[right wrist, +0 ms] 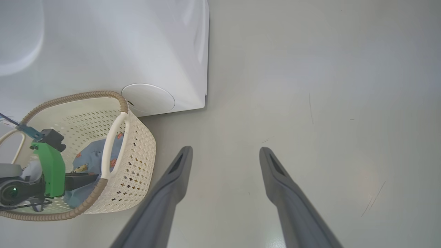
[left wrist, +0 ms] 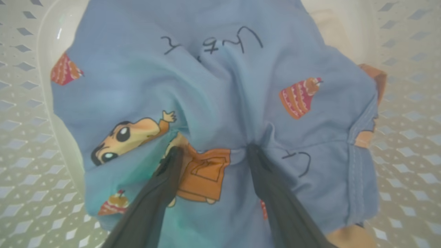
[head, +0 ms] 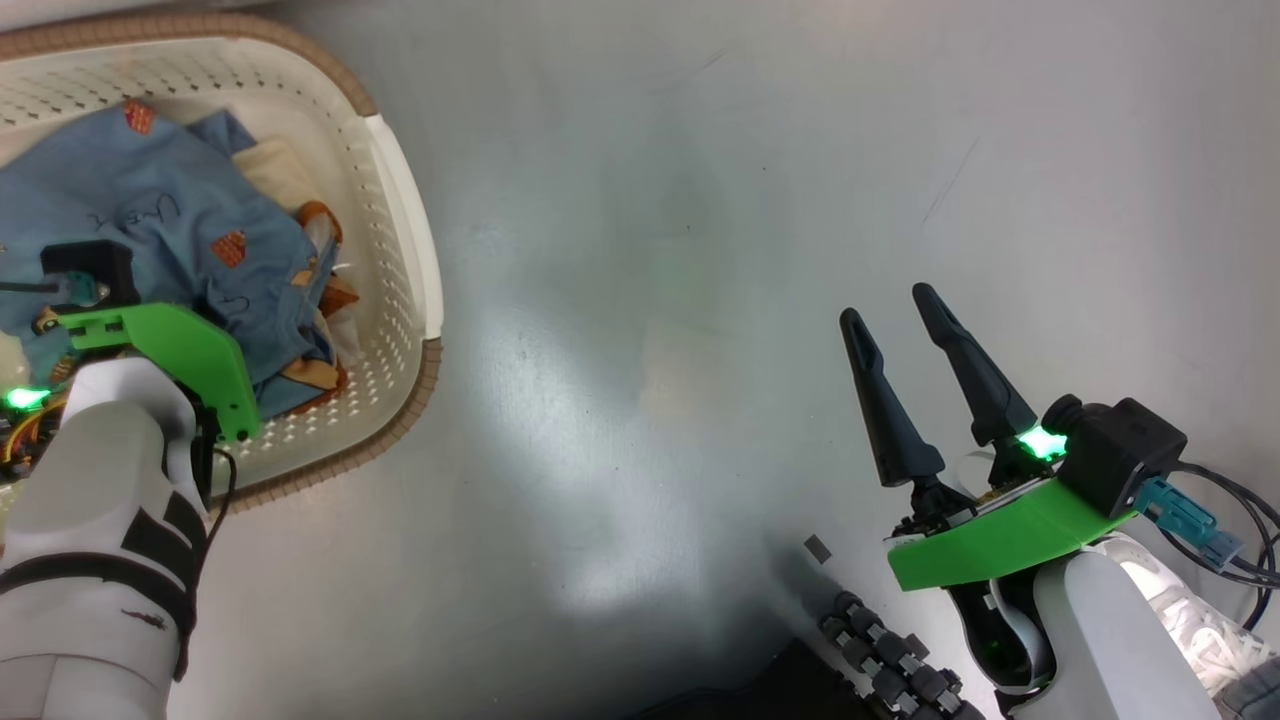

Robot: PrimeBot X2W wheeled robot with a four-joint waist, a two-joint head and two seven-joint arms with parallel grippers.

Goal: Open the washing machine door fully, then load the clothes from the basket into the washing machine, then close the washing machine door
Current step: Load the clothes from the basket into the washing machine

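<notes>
pointing down into the clothes (left wrist: pixel 220 86), left gripper (left wrist: pixel 214 148) parted; right gripper (head: pixel 888 305) spread, empty

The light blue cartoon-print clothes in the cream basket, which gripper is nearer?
Left. The left gripper is inside the cream perforated basket, pressing into the light blue cartoon-print clothes. The right gripper hangs open over the grey floor, clear of the basket.

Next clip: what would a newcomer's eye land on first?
The cartoon-printed blue clothes lie in the cream basket at the head view's upper left, with the left gripper open, its fingers pressed into the fabric. At lower right, the right gripper hangs open over the grey floor.
</notes>
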